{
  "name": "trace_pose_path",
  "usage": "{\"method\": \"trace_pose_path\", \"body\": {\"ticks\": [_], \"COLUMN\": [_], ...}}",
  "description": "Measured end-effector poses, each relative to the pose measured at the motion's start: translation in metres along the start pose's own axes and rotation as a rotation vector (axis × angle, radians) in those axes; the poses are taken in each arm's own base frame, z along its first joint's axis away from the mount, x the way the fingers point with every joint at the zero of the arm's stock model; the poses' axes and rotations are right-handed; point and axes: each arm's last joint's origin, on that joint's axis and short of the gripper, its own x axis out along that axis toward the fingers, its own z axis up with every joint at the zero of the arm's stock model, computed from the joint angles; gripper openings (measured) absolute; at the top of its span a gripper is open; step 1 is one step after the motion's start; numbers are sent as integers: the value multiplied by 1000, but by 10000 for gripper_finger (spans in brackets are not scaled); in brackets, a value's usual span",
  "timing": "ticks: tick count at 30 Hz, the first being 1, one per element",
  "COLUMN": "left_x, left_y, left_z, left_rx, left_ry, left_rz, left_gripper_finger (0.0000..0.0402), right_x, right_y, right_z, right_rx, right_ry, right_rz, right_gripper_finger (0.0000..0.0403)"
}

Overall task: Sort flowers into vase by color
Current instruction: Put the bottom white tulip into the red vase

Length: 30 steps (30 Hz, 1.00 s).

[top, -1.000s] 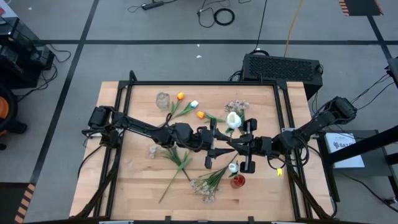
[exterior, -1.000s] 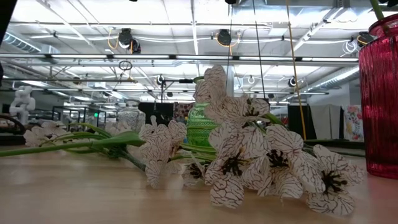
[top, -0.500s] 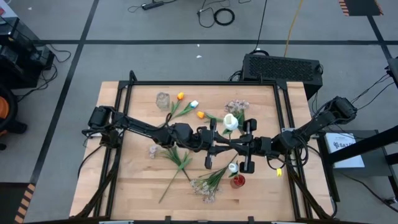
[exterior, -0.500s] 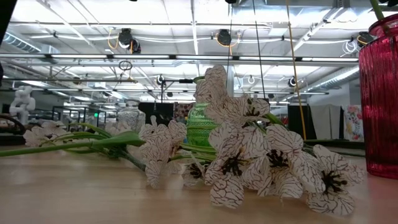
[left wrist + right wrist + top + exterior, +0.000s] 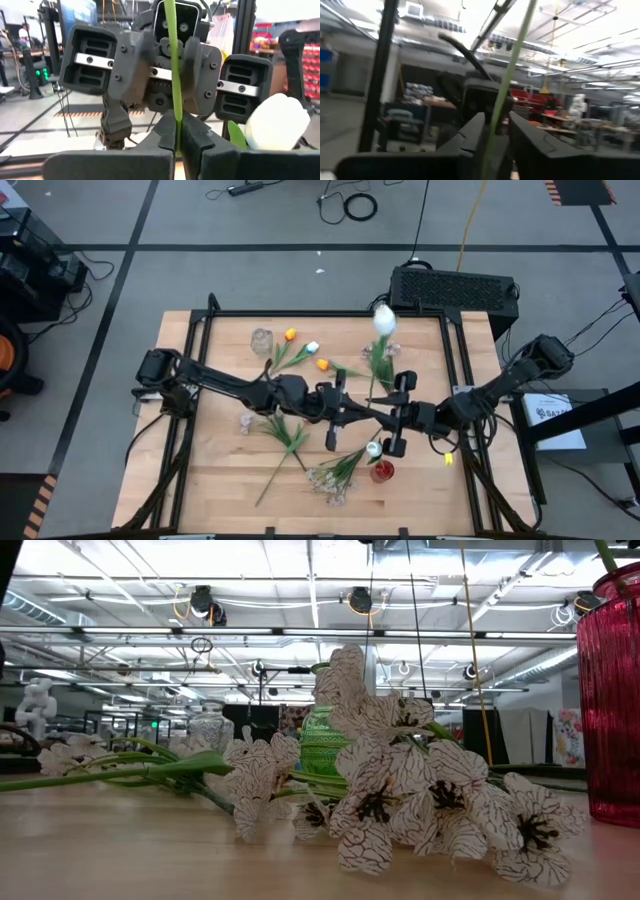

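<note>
High view: L fingers (image 5: 352,416) pinch tulip stem (image 5: 374,377).

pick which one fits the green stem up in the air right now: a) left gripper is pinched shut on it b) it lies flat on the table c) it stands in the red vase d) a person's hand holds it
a: in the left wrist view the left gripper has its fingers closed tight on the green stem, with the white tulip at its end up above the table.
</note>
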Motion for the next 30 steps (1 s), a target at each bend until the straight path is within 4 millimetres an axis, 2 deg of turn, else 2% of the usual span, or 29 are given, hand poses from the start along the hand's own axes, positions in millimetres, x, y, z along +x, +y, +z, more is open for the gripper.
{"method": "trace_pose_path", "body": {"ticks": [5, 14, 20, 30], "left_x": [-9, -16, -18, -20], "left_y": [0, 6, 17, 21], "left_z": [9, 3, -4, -12], "left_rx": [2, 24, 19, 36], "left_ry": [70, 211, 283, 369], "left_rz": [-1, 8, 35, 39], "left_gripper_finger": [11, 11, 11, 11], "right_x": [-5, -11, -12, -15], "right_y": [4, 2, -1, 1], "right_z": [3, 14, 17, 21], "right_rx": [-59, 36, 86, 54], "right_ry": [37, 19, 17, 6], "right_rz": [-57, -46, -44, -25], "right_gripper_finger": [153, 244, 266, 266]}}
